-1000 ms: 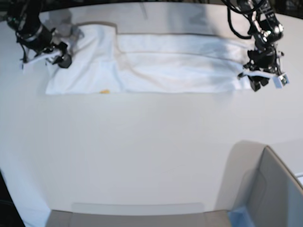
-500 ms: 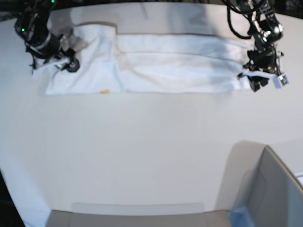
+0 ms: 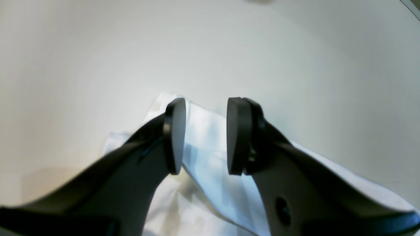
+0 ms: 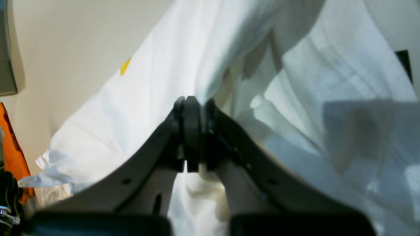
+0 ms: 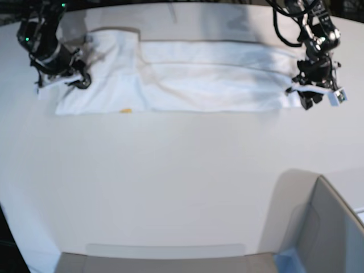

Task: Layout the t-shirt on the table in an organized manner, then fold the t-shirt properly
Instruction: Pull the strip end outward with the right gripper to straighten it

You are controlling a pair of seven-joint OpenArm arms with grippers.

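The white t-shirt (image 5: pixel 199 79) lies as a long folded strip across the far side of the table (image 5: pixel 170 182), with a bit of yellow print (image 5: pixel 125 110) at its front edge. My right gripper (image 5: pixel 62 79) sits at the strip's left end. In the right wrist view this gripper (image 4: pixel 192 108) is shut, pinching a raised fold of the t-shirt (image 4: pixel 328 82), whose black tag (image 4: pixel 403 62) shows. My left gripper (image 5: pixel 307 96) is at the strip's right end. In the left wrist view it (image 3: pixel 205 136) stands open, with a fold of the t-shirt (image 3: pixel 206 196) lying between its fingers.
A grey box (image 5: pixel 324 233) with a blue corner stands at the front right of the table. A flat grey panel (image 5: pixel 165 259) lies along the front edge. Something orange (image 4: pixel 10 147) shows beyond the table edge in the right wrist view.
My right arm moved in onto the shirt's left end and its jaws closed on the cloth. The left arm and the rest of the shirt stayed put.
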